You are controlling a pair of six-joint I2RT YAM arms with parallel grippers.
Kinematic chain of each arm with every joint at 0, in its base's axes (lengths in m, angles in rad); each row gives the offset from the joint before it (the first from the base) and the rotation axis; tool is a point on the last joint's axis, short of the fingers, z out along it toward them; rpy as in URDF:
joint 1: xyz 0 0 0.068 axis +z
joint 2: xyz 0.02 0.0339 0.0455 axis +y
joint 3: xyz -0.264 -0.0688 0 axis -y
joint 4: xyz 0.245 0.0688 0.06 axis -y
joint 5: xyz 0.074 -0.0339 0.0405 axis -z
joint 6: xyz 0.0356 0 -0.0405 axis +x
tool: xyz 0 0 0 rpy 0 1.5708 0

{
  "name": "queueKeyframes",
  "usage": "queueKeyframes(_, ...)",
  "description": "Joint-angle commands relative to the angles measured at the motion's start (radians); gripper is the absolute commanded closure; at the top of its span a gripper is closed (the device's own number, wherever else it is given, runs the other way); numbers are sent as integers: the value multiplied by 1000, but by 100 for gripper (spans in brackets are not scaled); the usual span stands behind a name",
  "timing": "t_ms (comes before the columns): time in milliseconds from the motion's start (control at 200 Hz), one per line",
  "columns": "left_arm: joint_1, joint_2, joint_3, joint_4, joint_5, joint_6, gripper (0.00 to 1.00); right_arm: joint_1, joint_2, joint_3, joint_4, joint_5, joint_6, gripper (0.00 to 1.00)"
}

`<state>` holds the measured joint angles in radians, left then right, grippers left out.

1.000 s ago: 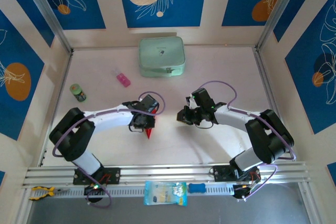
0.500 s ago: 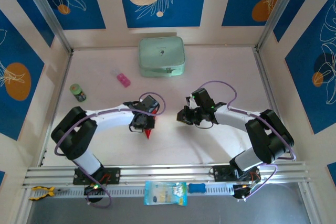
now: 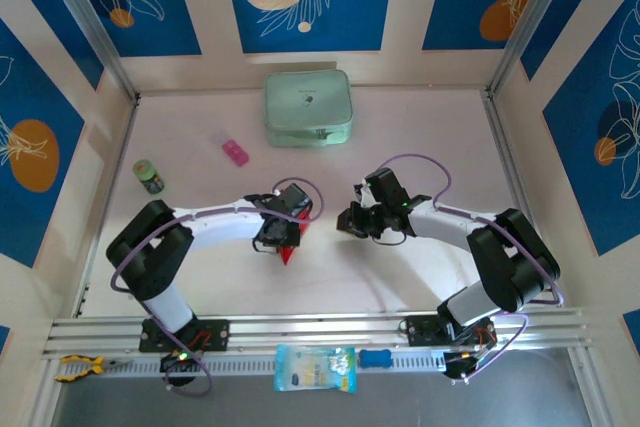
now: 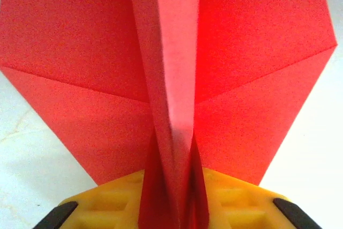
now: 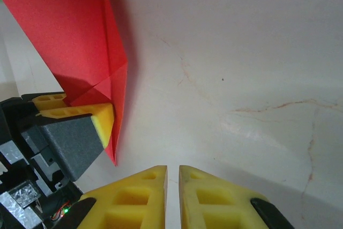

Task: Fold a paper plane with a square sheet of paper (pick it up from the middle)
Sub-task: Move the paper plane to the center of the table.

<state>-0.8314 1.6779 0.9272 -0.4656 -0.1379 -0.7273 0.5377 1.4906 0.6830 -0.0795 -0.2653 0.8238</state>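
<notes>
The red paper plane (image 3: 288,253) is folded, with its centre crease standing up between two spread wings (image 4: 241,52). My left gripper (image 3: 278,240) is at the middle of the table, its yellow fingers (image 4: 236,197) closed on that centre fold (image 4: 172,207). In the right wrist view the plane (image 5: 64,25) hangs at the upper left with the left gripper's finger (image 5: 102,122) pressed to it, sharp tip pointing down. My right gripper (image 3: 347,222) hovers a short way to the right, its fingers (image 5: 139,197) nearly together with nothing between them (image 5: 172,186).
A pale green case (image 3: 308,107) lies at the back centre. A small pink block (image 3: 235,152) and a green bottle (image 3: 149,176) stand at the left. A packet (image 3: 314,368) and yellow pliers (image 3: 78,367) lie on the front rail.
The left arm has shifted slightly to the right, carrying the red plane with it. The right arm has stayed where it was.
</notes>
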Motion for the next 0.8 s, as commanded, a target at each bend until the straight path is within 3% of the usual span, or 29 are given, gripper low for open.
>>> queueKeyframes(0, -33, 56, 13, -52, 1, -21, 73, -13, -18, -11, -20, -6, -8, 85)
queueKeyframes(225, -58, 84, 36, -59, -1, -90, 64, -34, -48, -35, -19, -13, -17, 85)
queueKeyframes(795, -96, 92, 96, -146, -48, -288, 59, -90, -79, -98, 50, -82, -32, 85)
